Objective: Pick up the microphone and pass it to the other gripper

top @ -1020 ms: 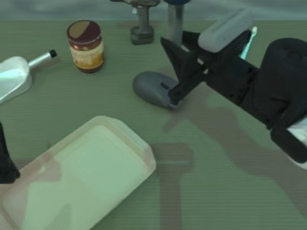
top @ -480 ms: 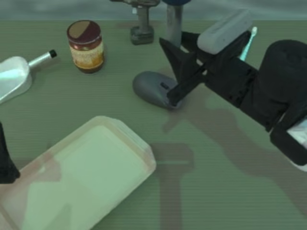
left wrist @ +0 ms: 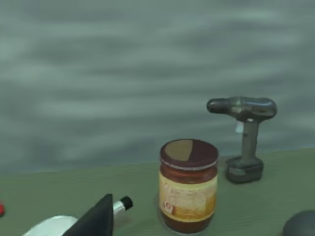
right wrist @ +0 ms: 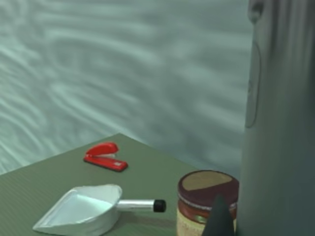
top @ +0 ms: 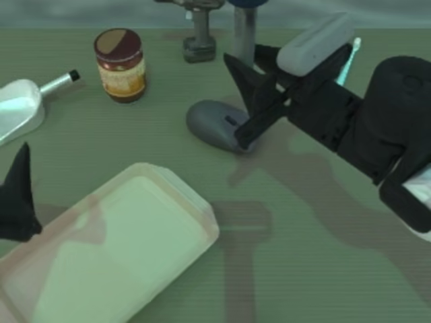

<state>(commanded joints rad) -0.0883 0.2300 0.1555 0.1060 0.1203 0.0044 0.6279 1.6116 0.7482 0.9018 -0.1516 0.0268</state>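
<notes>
Green ribbed table [top: 316, 269], grey rippled backdrop [left wrist: 123, 69]; two arms, one of every other item

- right arm [top: 377, 121]: biggest thing in the top view, reaches in from the right toward the far edge. right gripper [top: 236, 101] is closed around the microphone's handle, holding it
- plastic box [top: 121, 249]: translucent, rounded corners, near left of the table. Inside looks pale and flat, contents not discernible
- left gripper [top: 17, 202]: at the left edge just beside the box, only partly in view; can't tell its state
- microphone [top: 245, 33]: held upright in the air, grey handle in the right gripper. It fills the side of the right wrist view [right wrist: 278, 123]
- scoop [top: 20, 104]: metal, black cap on the handle end, far left
- mouse [top: 215, 124]: grey, mid-table, under the right gripper's near finger
- drill [left wrist: 243, 137]: grey, upright on its base, far edge, left of the microphone
- jar [top: 120, 65]: dark red lid, red-brown contents, yellow label, print too small to read
- stapler [right wrist: 106, 156]: red, far left corner, seen only from the wrists
- toothbrush [top: 350, 57]: teal, mostly hidden behind the right arm
</notes>
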